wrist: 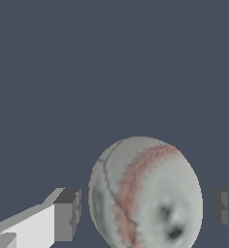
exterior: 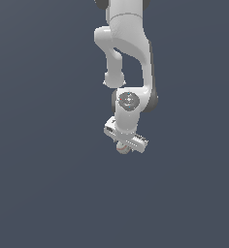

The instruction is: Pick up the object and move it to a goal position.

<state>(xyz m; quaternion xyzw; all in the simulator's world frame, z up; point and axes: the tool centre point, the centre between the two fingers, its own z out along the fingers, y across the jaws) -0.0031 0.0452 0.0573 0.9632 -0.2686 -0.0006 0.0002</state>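
The small grey-white ball with red stitches (wrist: 145, 193) sits right between the spread fingers of the white hand (wrist: 148, 213), not pinched yet.

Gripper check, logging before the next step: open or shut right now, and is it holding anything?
Gripper: open, fingers on either side of the ball with visible gaps; not gripping it.

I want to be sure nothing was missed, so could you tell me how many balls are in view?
1. The ball sits between the open jaws in the wrist view; in the exterior view it peeks out under the gripper. Nothing suggests another, though the arm could hide one.
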